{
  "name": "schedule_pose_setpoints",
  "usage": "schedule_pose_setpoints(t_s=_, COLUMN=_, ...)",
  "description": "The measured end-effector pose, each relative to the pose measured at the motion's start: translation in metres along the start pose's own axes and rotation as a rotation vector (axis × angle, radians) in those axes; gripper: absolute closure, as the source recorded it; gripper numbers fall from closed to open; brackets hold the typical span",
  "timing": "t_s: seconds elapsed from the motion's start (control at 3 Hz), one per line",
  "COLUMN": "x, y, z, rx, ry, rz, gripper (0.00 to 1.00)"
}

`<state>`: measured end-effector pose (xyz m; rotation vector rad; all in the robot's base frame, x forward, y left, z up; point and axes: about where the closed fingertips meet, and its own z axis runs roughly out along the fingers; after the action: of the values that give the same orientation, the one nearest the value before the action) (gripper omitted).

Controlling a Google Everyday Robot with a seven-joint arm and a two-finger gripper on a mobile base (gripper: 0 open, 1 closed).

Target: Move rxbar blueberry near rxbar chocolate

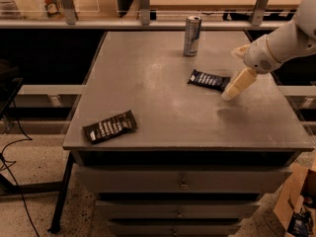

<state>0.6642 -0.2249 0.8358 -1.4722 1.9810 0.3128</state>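
The rxbar blueberry (pixel 209 80), in a dark navy wrapper with white lettering, lies flat on the grey table (pixel 148 83) right of centre. The rxbar chocolate (pixel 109 126), in a brown-black wrapper, lies near the table's front left corner, far from the blue bar. My gripper (pixel 235 86) hangs from the white arm on the right, just to the right of the blueberry bar and a little above the tabletop. It holds nothing that I can see.
A silver drink can (pixel 192 35) stands upright at the back of the table, behind the blueberry bar. A railing with posts runs behind the table. A cardboard box (pixel 296 206) sits on the floor at the lower right. Drawers are below the tabletop.
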Motion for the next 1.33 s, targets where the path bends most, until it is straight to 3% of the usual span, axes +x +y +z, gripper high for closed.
schedule_pose_setpoints(t_s=0.67, x=0.0097, y=0.0114, z=0.0175, rx=-0.043, ry=-0.007, rz=0.004, gripper=0.33)
schedule_pose_setpoints(t_s=1.0, x=0.0066, y=0.0105, z=0.0136, rx=-0.044, ry=-0.006, rz=0.003, gripper=0.34)
schedule_pose_setpoints(t_s=1.33, x=0.0059, y=0.0104, z=0.0129, rx=-0.044, ry=-0.006, rz=0.003, gripper=0.52)
